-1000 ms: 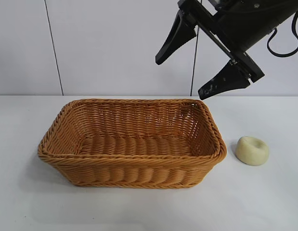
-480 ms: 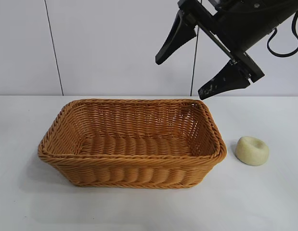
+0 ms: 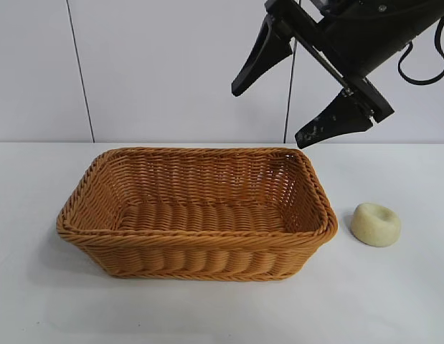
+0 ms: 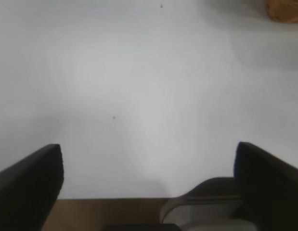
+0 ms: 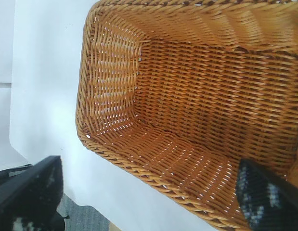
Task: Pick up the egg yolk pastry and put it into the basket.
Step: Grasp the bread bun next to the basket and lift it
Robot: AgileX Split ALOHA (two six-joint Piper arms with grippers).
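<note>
**Nothing has shifted; the pastry is still waiting on the table**

From the exterior view, the scene matches the earlier pictures exactly: my right gripper [image 3: 308, 92] hangs high above the far right corner of the basket [image 3: 121, 240], fingers spread wide and empty, just where it was. The egg yolk pastry [image 3: 376, 224] sits on the table just beside the basket's right end, untouched, and the basket has nothing in it.

In my left wrist view, my left gripper [image 4: 149, 180] is also splayed open with nothing between its fingers, over bare white table; only a corner of the basket shows far off.

My right wrist view looks down into the basket's woven interior, and the pastry is out of sight there.

I judge the pick has not begun: my right gripper must swing off the basket toward the pastry.
</note>
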